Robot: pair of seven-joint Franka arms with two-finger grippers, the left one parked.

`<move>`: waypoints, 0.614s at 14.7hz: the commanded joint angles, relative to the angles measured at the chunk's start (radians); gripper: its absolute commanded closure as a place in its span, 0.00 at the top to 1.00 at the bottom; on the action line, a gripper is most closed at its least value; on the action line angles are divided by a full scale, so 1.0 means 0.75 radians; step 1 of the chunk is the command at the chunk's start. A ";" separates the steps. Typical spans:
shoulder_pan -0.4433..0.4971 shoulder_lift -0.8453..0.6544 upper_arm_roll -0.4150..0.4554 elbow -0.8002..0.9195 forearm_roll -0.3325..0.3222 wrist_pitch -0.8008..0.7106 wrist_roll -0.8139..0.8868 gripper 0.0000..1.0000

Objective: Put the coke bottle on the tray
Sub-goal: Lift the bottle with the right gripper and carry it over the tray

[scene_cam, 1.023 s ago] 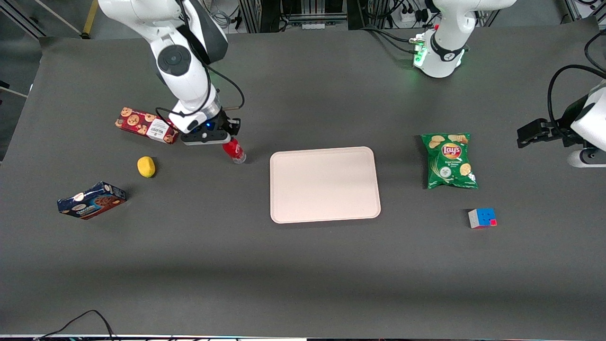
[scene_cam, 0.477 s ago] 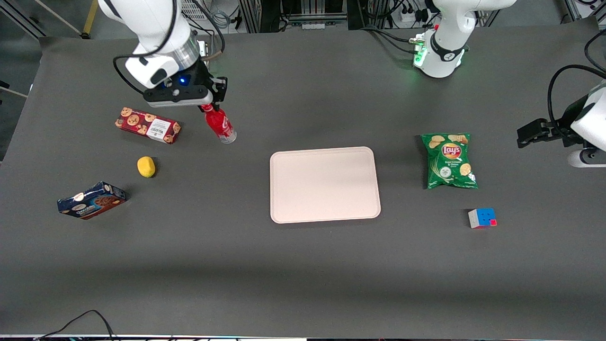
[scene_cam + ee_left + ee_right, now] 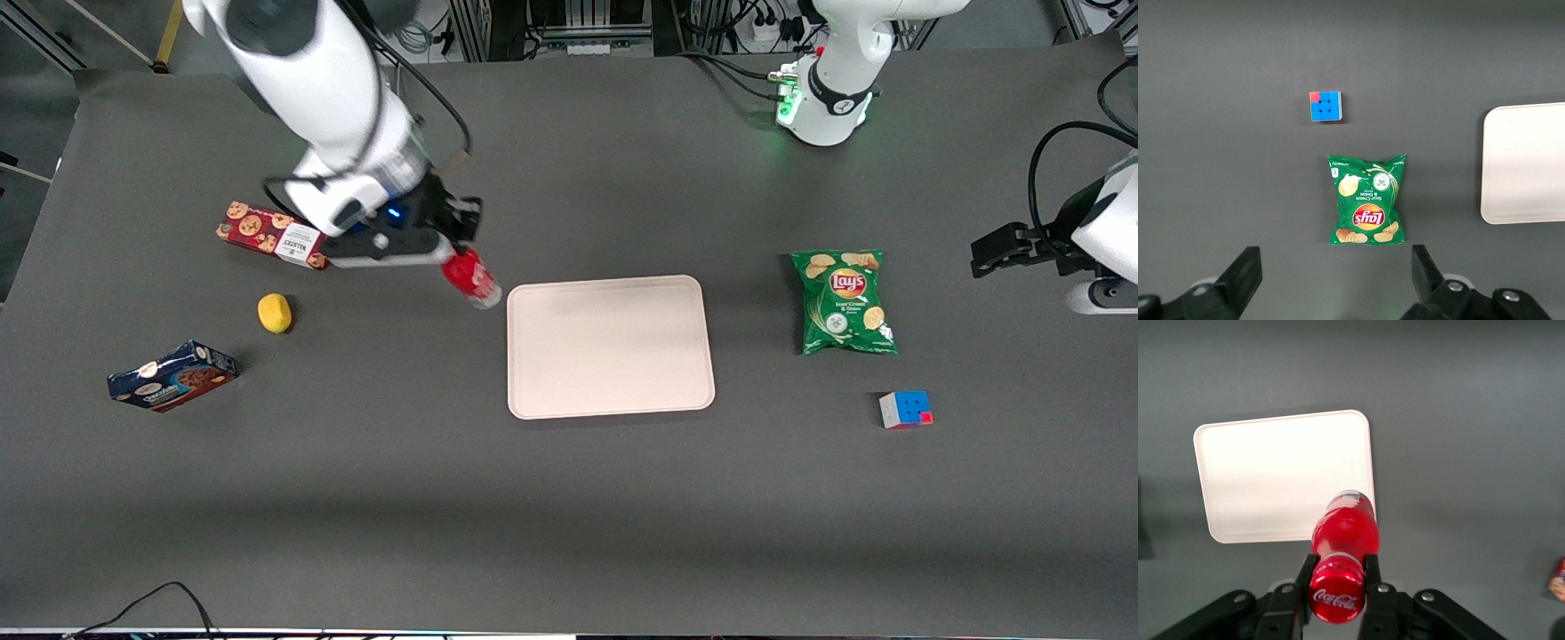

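Reaching down at a slant over the dark table, the white right arm carries its gripper (image 3: 449,253) clamped on the neck of the small red coke bottle (image 3: 471,278), held in the air just beside the large pale pink-beige rectangular tray (image 3: 610,346), at the working arm's end.

Small red coke bottle (image 3: 472,278), red cap, white script, clear base; clamped at the neck in the gripper (image 3: 447,250), lifted off the table, tilted. Hangs at ten o'clock of pale pink-beige tray (image 3: 610,347), flat, rounded corners.
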 commanded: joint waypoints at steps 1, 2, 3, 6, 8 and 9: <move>0.123 0.291 -0.008 0.226 -0.182 0.010 0.137 0.00; 0.131 0.330 -0.008 0.224 -0.217 0.041 0.150 0.00; 0.150 0.370 -0.008 0.222 -0.251 0.055 0.162 0.00; 0.184 0.487 -0.008 0.216 -0.354 0.108 0.243 0.00; 0.195 0.536 -0.008 0.210 -0.362 0.161 0.258 0.00; 0.195 0.555 -0.010 0.200 -0.362 0.184 0.258 0.00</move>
